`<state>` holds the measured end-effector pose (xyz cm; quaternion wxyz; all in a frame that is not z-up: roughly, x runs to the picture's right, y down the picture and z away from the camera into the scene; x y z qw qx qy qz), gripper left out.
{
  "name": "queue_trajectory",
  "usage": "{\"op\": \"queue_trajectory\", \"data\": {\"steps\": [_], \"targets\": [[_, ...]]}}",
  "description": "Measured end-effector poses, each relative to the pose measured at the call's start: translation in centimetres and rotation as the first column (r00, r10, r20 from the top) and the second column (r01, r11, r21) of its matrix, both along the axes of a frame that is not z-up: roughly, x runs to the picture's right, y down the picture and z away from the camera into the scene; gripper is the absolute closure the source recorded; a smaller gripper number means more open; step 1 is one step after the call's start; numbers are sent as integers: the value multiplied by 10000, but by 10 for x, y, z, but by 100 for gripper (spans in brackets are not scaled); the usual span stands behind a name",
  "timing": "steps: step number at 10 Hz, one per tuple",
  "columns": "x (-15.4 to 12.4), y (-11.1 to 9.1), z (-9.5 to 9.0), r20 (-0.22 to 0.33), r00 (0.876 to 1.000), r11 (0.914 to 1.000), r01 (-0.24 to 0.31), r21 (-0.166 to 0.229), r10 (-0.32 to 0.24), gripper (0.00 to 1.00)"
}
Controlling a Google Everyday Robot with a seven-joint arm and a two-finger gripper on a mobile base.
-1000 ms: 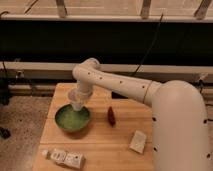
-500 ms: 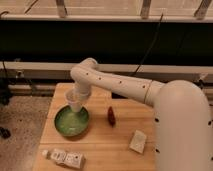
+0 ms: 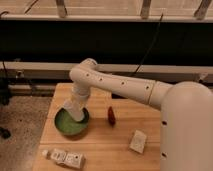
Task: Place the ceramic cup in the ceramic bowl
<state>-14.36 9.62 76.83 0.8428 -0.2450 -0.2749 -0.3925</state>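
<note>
The green ceramic bowl point(image 3: 70, 124) sits on the left part of the wooden table point(image 3: 120, 150). The arm reaches down from above, and my gripper point(image 3: 76, 106) hangs over the bowl's right inner side. It is opening around the white tapered ceramic cup point(image 3: 76, 112), which is tilted with its lower end just inside the bowl's rim. The gripper's body hides much of the cup's top.
A small red object point(image 3: 111, 115) lies just right of the bowl. A flat white packet point(image 3: 138, 141) lies to the right, near the arm's large white body. A white labelled bottle point(image 3: 65, 158) lies at the table's front left edge. A dark wall runs behind the table.
The gripper has opened wider around the cup. The bowl and other objects have not moved.
</note>
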Motion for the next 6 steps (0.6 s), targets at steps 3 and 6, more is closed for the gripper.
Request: {"op": "queue_trajectory", "data": {"steps": [3, 6], "targets": [[-5, 7, -6, 223, 9997, 9999, 77, -125, -74, 20], [3, 0, -12, 260, 9996, 9999, -70, -98, 73, 20]]}}
